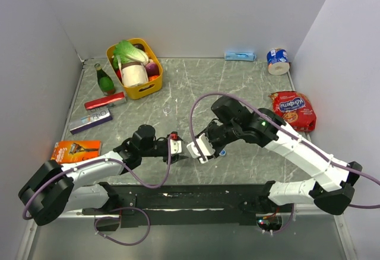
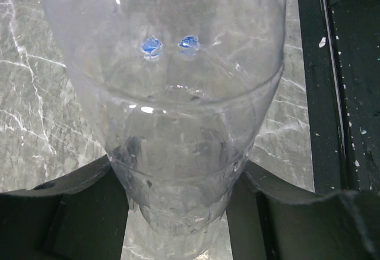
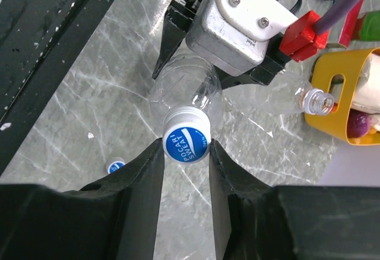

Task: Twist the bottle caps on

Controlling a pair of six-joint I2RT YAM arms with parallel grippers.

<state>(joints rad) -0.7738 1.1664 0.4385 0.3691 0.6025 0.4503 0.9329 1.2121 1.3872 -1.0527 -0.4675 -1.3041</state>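
The left gripper [image 2: 178, 174] is clamping the clear bottle [image 2: 178, 82] over the front middle of the bench [image 3: 71, 123]. The right gripper [image 3: 186, 147] is flanking the blue Pocari Sweat cap [image 3: 186, 141] on its neck; it is gripping the cap. A second bottle [image 3: 291, 97] is lying uncapped behind.

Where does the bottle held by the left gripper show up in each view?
Top external: bottle between left gripper and right gripper, hard to see.
Left wrist: fills the frame.
Right wrist: centre, its cap facing the camera.
Shared landmark: the left gripper clamped on it.
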